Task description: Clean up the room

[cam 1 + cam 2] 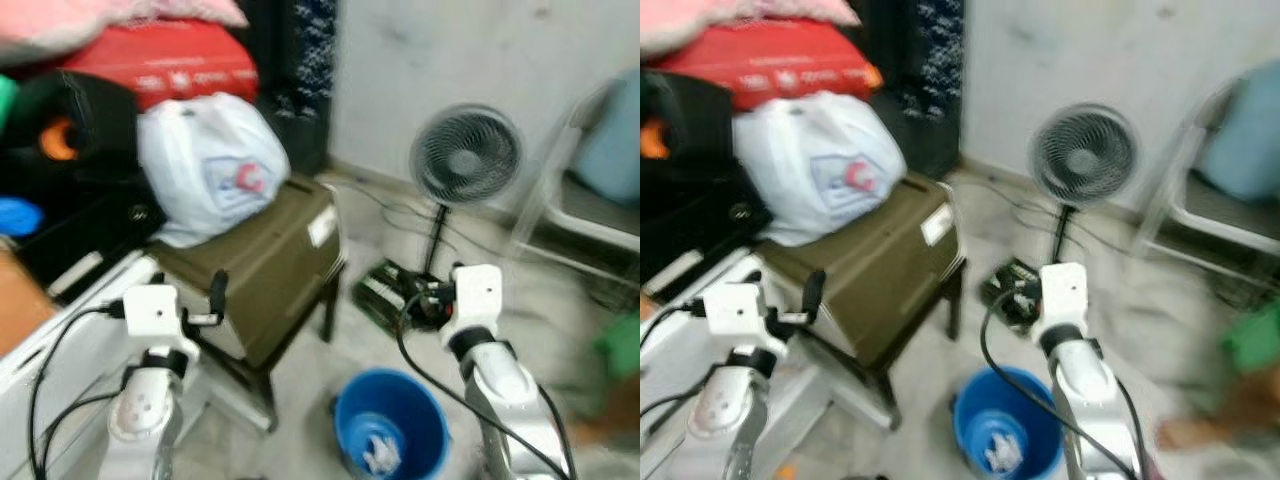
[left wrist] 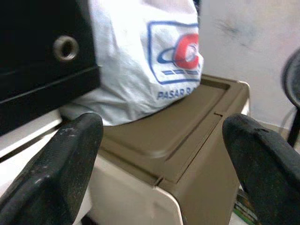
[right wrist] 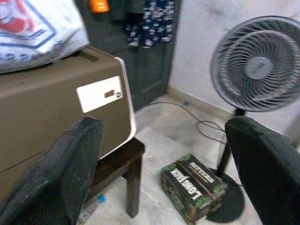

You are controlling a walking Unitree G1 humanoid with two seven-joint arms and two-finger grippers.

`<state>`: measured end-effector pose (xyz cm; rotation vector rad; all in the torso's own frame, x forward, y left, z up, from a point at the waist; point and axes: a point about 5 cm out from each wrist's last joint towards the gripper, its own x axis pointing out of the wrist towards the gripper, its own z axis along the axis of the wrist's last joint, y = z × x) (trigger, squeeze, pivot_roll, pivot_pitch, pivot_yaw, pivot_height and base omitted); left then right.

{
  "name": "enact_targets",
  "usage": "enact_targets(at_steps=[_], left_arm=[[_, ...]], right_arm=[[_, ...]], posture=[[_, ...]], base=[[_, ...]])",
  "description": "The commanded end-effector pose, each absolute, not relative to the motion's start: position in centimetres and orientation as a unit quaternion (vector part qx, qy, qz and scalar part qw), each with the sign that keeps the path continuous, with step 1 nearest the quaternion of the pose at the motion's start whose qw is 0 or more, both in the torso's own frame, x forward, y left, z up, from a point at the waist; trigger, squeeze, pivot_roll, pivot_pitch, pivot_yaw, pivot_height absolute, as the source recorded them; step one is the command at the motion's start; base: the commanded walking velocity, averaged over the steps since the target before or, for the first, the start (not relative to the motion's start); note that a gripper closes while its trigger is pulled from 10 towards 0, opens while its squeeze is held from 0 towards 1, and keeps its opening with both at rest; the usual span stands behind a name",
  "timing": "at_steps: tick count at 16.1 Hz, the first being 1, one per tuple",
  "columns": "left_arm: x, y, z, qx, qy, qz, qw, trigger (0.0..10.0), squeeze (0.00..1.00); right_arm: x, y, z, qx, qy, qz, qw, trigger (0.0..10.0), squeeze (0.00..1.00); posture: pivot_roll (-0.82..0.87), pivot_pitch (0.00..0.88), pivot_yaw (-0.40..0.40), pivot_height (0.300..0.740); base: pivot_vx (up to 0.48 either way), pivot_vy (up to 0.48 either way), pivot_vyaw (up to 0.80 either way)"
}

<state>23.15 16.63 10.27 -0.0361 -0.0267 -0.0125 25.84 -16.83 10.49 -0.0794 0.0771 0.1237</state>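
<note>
A blue bucket [image 1: 392, 420] stands on the floor between my arms, with crumpled white scraps in its bottom. Beyond it a dark green carton [image 3: 192, 186] lies on the floor by the foot of a standing fan [image 1: 466, 156]. A brown lidded bin [image 1: 270, 245] rests on a dark stool and carries a white plastic bag [image 1: 212, 165] with a red and blue logo. My left gripper [image 2: 164, 164] is open, held level in front of the bin's near corner. My right gripper [image 3: 164, 168] is open too, raised above the floor and facing the carton and stool leg.
Red, black and pink bags [image 1: 160, 60] are piled at the back left. A white ledge [image 1: 60, 330] runs along the left. Cables [image 1: 400, 215] trail across the floor to the fan. A pale chair [image 1: 590, 190] and something green [image 1: 625, 345] stand on the right.
</note>
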Motion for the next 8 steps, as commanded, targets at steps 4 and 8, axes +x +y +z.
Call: enact_targets(at_steps=[4,8], left_arm=[[23.24,16.58,10.36,-0.012,-0.013,-0.013,1.0,10.0,0.0],[23.34,16.24,10.34,-0.01,-0.013,-0.019,1.0,10.0,0.0]], right_arm=[[26.0,-16.81,10.42,-0.033,0.04,0.063,0.997,10.0,0.0],[26.3,-16.59,10.53,-0.031,0.039,0.067,0.997,10.0,0.0]], posture=[[-0.07,0.0,-0.036,0.74],[-0.08,0.0,-0.039,0.74]], base=[[0.0,0.0,0.8],[0.0,0.0,0.8]])
